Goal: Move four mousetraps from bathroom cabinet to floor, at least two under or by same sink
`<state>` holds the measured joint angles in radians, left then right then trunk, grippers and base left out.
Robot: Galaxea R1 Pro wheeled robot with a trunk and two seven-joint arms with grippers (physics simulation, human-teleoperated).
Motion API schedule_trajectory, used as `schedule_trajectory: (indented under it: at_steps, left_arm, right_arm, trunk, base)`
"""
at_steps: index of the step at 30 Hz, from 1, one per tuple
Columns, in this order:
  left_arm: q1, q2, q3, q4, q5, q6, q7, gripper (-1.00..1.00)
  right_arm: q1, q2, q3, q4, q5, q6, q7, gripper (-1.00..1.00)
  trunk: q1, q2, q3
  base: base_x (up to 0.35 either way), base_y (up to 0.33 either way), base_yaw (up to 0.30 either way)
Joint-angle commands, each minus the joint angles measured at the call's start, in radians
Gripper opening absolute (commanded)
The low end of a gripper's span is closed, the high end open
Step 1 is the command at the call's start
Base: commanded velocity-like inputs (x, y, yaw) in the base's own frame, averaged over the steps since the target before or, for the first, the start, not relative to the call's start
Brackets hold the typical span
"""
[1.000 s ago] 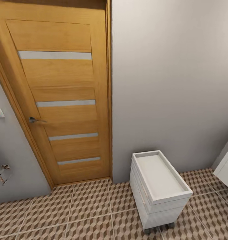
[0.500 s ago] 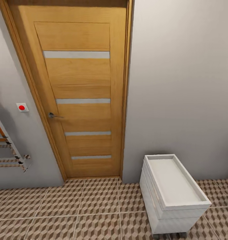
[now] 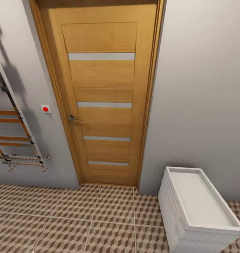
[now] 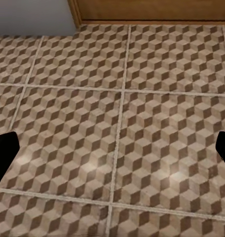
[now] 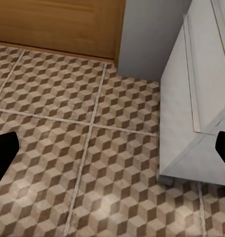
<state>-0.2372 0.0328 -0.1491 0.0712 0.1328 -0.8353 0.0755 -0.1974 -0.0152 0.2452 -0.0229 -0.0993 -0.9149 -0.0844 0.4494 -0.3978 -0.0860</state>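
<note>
**Desk:** BATHROOM, BY THE DOOR. What are you facing?

**Spotter:** You are looking at a closed wooden door (image 3: 102,98) with a towel rail (image 3: 18,140) on the wall to its left. A white wheeled drawer unit (image 3: 172,218) stands on the bathroom floor (image 3: 81,218) to its right. Your left gripper (image 4: 112,153) hangs over bare tile, with its fingers spread wide and nothing between them. Your right gripper (image 5: 112,153) is just as wide and just as empty, and the drawer unit is close on its outer side.

**Desk:** And the mousetraps?

**Spotter:** I cannot tell you where they are from here. You have the floor under you and nothing in hand, so by my reading the cabinet is still to be found.

**Desk:** What could go wrong?

**Spotter:** I see three risks:
- **Wrong furniture:** you could take the white unit for the cabinet. It has drawers, but it is not the orange-brown sideboard.
- **Collision on the right:** if you swing the base to the right, the arm or chassis may knock the unit, and on its wheels it would roll away.
- **Collision on the left:** if you drive up to the wall on the left, the towel rail could catch an elbow.
</note>
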Motion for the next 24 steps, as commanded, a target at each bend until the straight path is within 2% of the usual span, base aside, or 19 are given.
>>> schedule_trajectory:
  at_steps: [1, 24]
  left_arm:
    - [-0.002, -0.001, -0.009, 0.004, 0.007, -0.005, 0.003, 1.0]
    - [-0.002, -0.001, -0.009, 0.004, 0.007, -0.005, 0.003, 1.0]
  right_arm:
    - [0.0, 0.0, 0.009, 0.0, -0.01, -0.002, -0.002, 1.0]
    - [0.0, 0.0, 0.009, 0.0, -0.009, -0.002, -0.002, 1.0]
  trunk:
    - [0.001, -0.002, -0.003]
    - [0.001, -0.002, -0.015]
  base:
    - [0.0, 0.0, 0.269]
    - [0.0, 0.0, 0.269]
